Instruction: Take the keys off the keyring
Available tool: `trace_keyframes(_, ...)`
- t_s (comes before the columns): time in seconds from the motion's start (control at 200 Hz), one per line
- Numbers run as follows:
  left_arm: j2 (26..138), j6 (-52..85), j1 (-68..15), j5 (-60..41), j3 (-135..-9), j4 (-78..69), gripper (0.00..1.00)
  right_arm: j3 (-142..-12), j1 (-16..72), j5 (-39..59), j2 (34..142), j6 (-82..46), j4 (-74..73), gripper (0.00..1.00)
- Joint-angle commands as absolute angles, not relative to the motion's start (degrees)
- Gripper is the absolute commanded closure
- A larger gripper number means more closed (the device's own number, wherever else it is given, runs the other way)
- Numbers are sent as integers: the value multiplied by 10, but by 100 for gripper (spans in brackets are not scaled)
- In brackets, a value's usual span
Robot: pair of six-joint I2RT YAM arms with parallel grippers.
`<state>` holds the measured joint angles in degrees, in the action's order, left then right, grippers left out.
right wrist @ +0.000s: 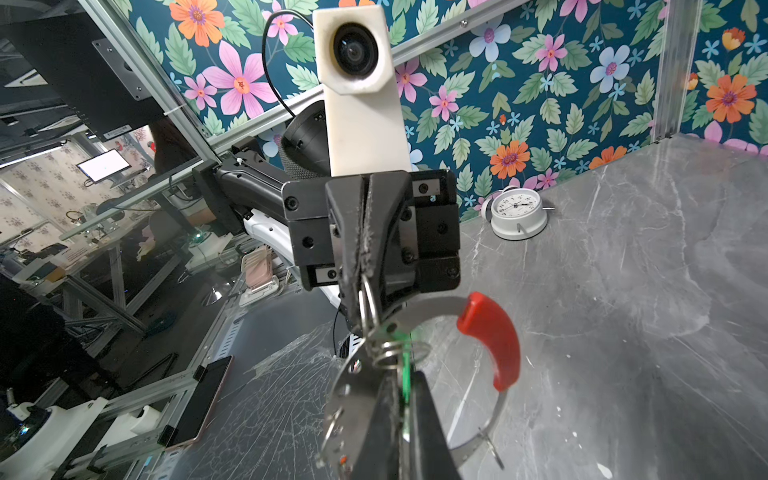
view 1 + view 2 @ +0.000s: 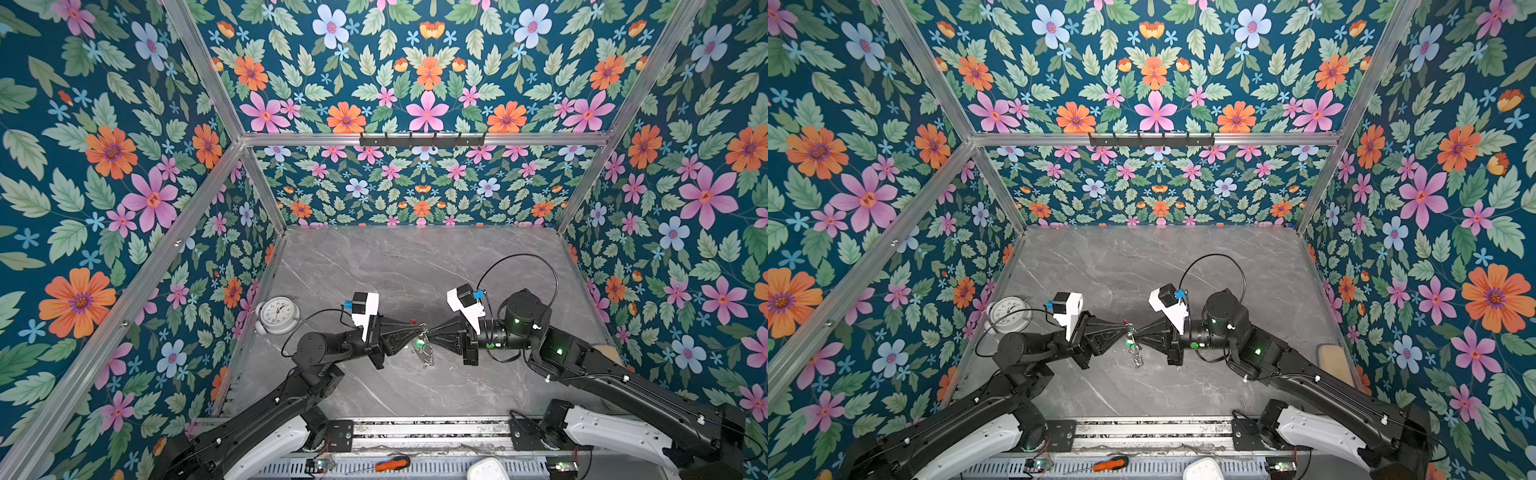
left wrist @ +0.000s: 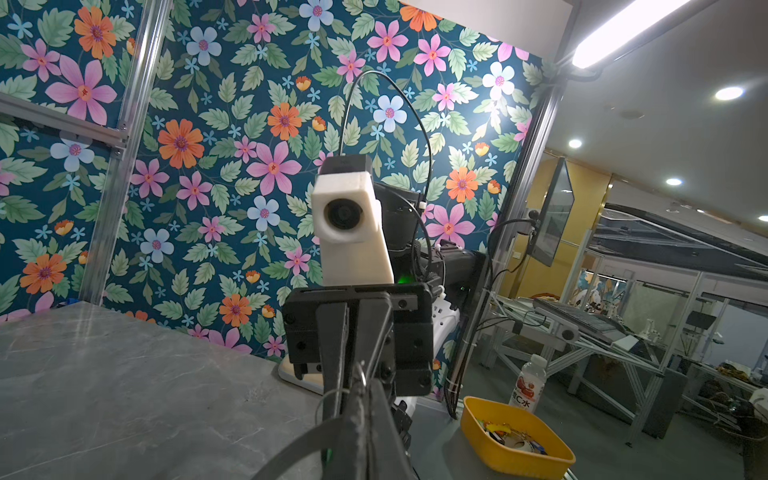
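L gripper (image 2: 417,331), R gripper (image 2: 430,332) clamp keyring (image 1: 490,340) above table (image 2: 415,266) ctr, off edges.

- A grey marbled table (image 2: 395,266) makes the floor of the booth.
- Flowered wallpaper (image 2: 104,166) on dark teal covers the walls on three sides.
- A white alarm clock (image 2: 277,314) stands near the table's left edge, close to the wall.
- A black hook rail (image 2: 422,140) is fixed on the back crossbar.
- An orange-handled screwdriver (image 2: 392,463) lies on the front metal rail.
- Off the table there is a yellow tray (image 3: 498,451) with small bits inside, and a plastic bottle (image 3: 528,384) just beside it.
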<state>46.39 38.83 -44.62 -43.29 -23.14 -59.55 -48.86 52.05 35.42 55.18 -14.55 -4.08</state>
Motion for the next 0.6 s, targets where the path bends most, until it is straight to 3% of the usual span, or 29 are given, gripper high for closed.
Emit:
trace_keyframes(0.0, 464, 393, -446, -426, -230, -660, 100, -491, 522, 361, 556, -142, -34, 100)
trace_keyframes(0.445, 471, 394, -446, -448, -232, -663, 100, -499, 524, 337, 554, -141, -1, 100)
trace_keyframes(0.595, 464, 381, -446, -450, -236, -633, 100, -510, 523, 314, 523, -131, 27, 64)
